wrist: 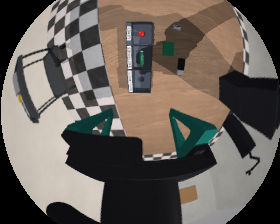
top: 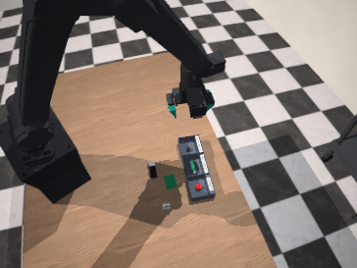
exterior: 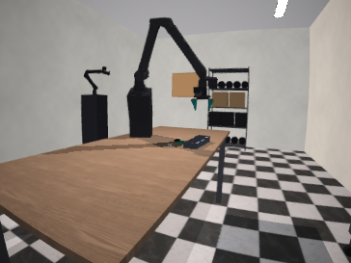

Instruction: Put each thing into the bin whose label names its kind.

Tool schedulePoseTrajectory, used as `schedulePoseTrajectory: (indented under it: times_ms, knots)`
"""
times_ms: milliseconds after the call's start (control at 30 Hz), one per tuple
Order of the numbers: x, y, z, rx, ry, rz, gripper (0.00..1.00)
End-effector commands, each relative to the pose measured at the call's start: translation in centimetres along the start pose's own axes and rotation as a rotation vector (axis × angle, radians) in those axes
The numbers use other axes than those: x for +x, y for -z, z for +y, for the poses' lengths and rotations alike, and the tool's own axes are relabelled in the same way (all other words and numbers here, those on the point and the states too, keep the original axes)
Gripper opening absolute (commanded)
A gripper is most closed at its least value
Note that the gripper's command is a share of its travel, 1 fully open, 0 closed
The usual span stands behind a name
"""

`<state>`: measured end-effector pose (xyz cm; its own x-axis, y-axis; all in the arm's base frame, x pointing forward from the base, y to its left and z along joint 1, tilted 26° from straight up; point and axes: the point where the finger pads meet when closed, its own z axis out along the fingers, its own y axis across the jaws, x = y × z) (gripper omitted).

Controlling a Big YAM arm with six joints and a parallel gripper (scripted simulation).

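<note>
A row of three dark grey bins (top: pixel 196 167) stands near the table's right edge, each with a white label on its side. The near bin holds a red thing (top: pixel 198 187), the middle bin a green thing (top: pixel 194 167), and the far bin (top: pixel 188 147) a dark thing I cannot make out. On the table to the left of the bins lie a small black and white block (top: pixel 153 170), a flat green square (top: pixel 170 181) and a tiny grey piece (top: pixel 166 206). My gripper (top: pixel 189 108) hangs high above the far end of the bins, open and empty. The bins also show in the wrist view (wrist: pixel 139 56).
The arm's black base (top: pixel 36 143) stands at the table's left. The table's right edge runs just beside the bins, with checkered floor beyond. A shelf rack (exterior: pixel 229 104) stands by the far wall.
</note>
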<state>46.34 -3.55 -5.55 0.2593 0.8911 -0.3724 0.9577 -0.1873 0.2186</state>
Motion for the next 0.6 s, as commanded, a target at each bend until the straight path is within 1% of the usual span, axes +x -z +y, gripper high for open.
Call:
schedulePoseTrajectory:
  times_ms: [0,567]
  knots:
    - [-0.02,-0.60,-0.57,0.011,0.000,-0.007,1.00]
    - [-0.04,-0.68,-0.45,0.007,-0.003,-0.006,1.00]
